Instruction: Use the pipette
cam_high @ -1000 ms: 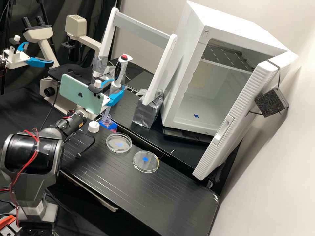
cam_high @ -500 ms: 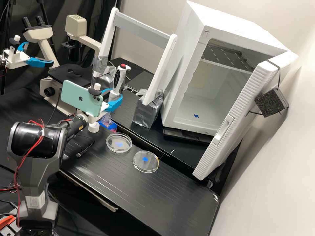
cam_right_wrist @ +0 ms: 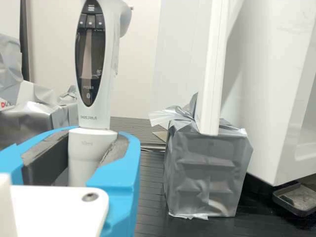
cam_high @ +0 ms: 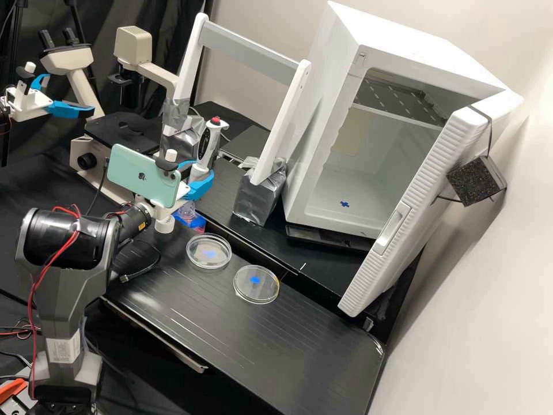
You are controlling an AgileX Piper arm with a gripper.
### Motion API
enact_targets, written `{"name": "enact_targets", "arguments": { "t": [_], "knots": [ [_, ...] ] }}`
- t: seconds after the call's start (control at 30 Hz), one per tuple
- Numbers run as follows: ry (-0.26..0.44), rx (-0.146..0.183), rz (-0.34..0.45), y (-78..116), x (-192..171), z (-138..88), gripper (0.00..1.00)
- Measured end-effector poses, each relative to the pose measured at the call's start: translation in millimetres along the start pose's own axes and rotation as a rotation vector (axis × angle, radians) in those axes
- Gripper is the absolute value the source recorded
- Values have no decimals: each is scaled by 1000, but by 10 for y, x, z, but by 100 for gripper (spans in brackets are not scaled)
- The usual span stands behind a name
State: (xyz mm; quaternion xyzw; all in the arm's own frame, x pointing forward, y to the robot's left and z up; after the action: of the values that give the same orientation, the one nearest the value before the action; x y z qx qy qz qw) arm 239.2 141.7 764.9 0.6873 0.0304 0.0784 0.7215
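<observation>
Pipette (cam_high: pixel 208 144) approx. vert., red btn. (cam_high: pixel 215 120) end up, lower end down nr. bottle (cam_high: pixel 186 214); gripper (cam_high: pixel 199 174) jaws clamped on it. Dark display (cam_right_wrist: pixel 90 66) w/ small print below.

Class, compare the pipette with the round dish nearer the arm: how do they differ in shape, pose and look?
The pipette is long and slender, while the dish is low and round.
The pipette is roughly upright in the tool; the dish lies flat on the bench.
The pipette's body is mostly white with a red button, whereas the dish is clear, with a blue mark in view.
</observation>
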Motion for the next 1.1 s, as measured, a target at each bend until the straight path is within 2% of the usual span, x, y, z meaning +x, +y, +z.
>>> {"name": "enact_targets", "arguments": {
  "t": [0.2, 0.37, 0.83, 0.9, 1.1],
  "knots": [
    [5, 5, 6, 23, -6, -12, 0],
    [27, 32, 35, 140, -41, -71, 0],
    [133, 159, 206, 711, -172, -324, 0],
    [145, 171, 225, 777, -200, -339, 0],
    [236, 174, 280, 1077, -332, -363, 0]
  ]
}}
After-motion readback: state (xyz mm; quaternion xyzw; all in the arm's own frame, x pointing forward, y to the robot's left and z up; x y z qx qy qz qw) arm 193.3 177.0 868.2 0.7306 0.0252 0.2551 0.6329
